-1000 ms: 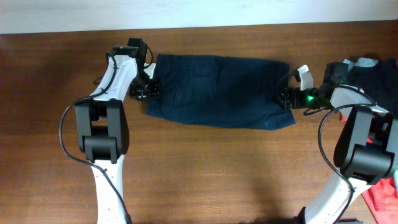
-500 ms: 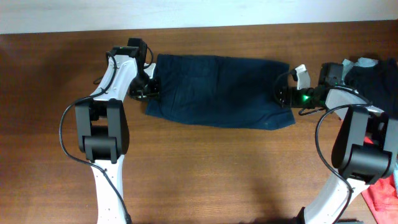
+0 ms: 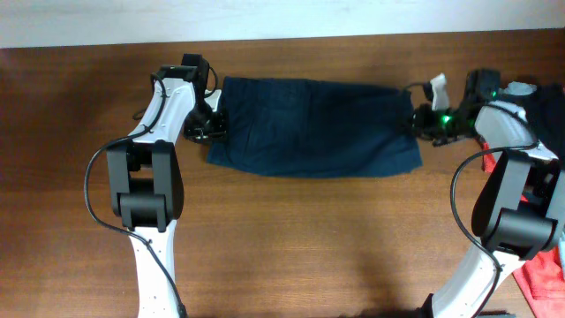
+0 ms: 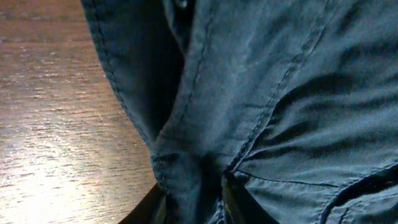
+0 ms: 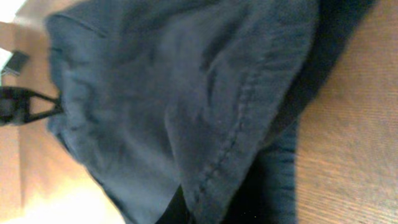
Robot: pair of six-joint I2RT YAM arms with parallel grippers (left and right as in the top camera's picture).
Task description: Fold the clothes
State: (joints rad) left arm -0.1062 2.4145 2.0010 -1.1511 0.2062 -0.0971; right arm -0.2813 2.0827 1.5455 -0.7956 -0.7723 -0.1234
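Here we are over the wooden table (image 3: 300,247), and the navy shorts (image 3: 313,128) are lying stretched flat across the far half of it, running left to right between the two arms. The left gripper (image 3: 214,124) is at the left end of the shorts, and in its wrist view the stitched hem is bunched up between the dark fingers (image 4: 149,208) at the bottom of the picture, still part open, so that's not yet a clamp on the cloth. Over on the other side, the right gripper (image 3: 422,124) sits at the right end of the shorts with its green light glowing. In its wrist view, a fold of seamed fabric runs down to the bottom of the picture, where the jaws are closed tight on it. The cloth there looks a little blurred. Bare wood shows on both sides of the garment. At the far right edge of the table there's a heap of dark and pale clothes (image 3: 540,106), well apart from the shorts, and something red (image 3: 543,281) is down in the near right corner.
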